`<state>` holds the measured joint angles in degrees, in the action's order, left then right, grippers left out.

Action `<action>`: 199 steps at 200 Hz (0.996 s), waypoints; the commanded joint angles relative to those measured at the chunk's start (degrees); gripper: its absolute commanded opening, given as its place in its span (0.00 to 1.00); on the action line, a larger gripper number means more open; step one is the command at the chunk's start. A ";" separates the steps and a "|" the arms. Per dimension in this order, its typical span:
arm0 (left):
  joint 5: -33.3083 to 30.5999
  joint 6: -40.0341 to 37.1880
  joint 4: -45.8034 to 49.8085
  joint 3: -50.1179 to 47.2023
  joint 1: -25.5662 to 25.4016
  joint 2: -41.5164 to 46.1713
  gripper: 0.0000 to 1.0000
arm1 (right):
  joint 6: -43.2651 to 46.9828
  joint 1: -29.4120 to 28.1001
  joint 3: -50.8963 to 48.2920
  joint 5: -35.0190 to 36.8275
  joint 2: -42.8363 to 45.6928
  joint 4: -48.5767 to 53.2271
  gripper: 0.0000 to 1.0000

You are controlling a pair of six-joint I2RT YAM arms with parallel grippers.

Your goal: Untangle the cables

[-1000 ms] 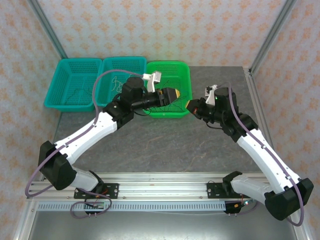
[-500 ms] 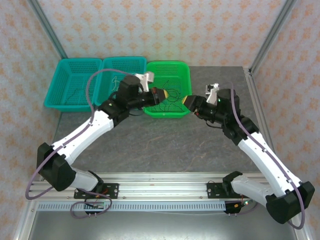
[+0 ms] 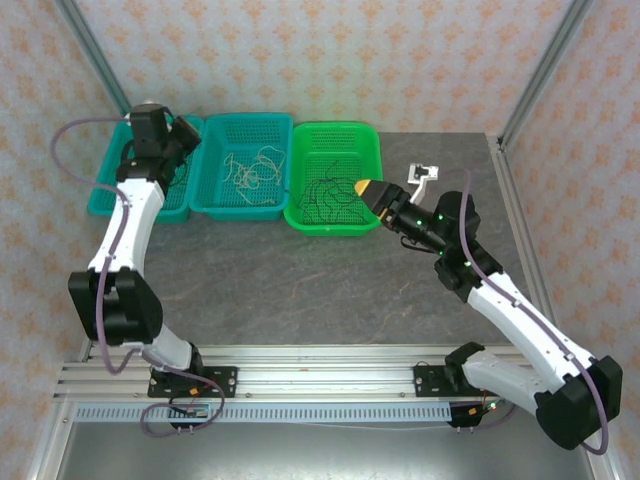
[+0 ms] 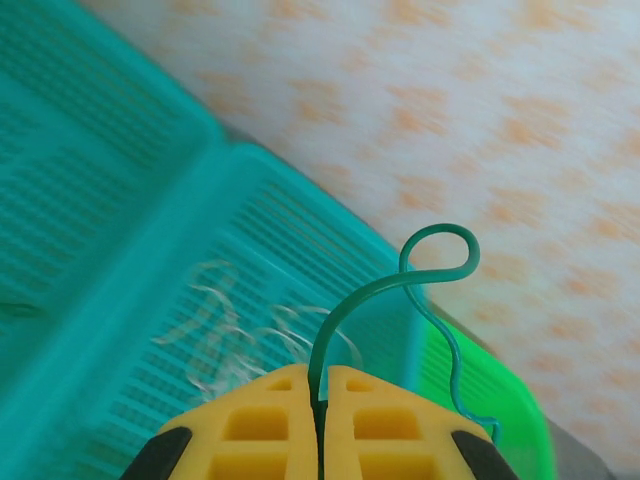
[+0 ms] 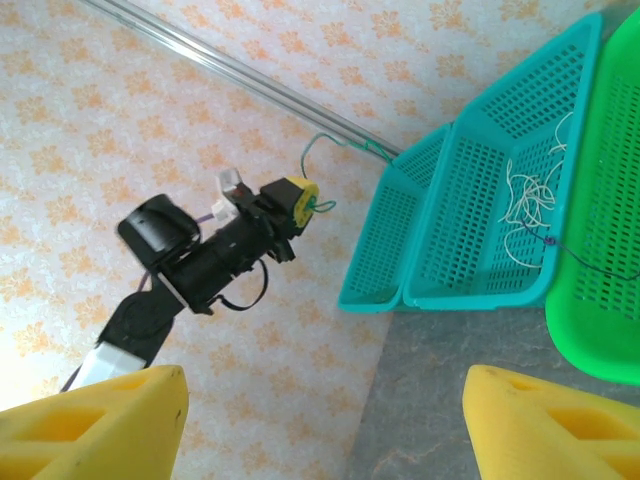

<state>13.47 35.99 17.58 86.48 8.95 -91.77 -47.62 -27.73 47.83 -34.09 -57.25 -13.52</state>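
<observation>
Over the far-left teal plastic baskets, pinches a hair-thin green wire in the left gripper on a raised arm. Holds the right gripper spread wide at the green plastic basket's right rim.

L pincer clamped, R pincer wide

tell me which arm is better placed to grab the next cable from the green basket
Right. The right gripper is open at the green basket, beside the black cables; the left gripper is shut on a green wire over by the teal baskets.
</observation>
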 commanded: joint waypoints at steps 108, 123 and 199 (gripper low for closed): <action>-0.37 0.96 8.90 17.66 12.47 -19.73 0.59 | 6.12 -0.31 0.17 5.47 5.89 3.60 0.75; 1.89 3.76 1.48 10.40 11.83 -13.16 0.63 | 6.48 -0.36 0.57 4.89 4.43 3.20 0.76; -1.82 4.78 -14.74 -21.16 -5.87 17.89 0.71 | 7.91 -0.32 3.91 9.63 -4.73 6.73 0.77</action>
<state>14.98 41.58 8.75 75.07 12.19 -83.18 -41.67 -27.73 49.58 -29.47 -60.05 -9.10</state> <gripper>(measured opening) 0.698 0.765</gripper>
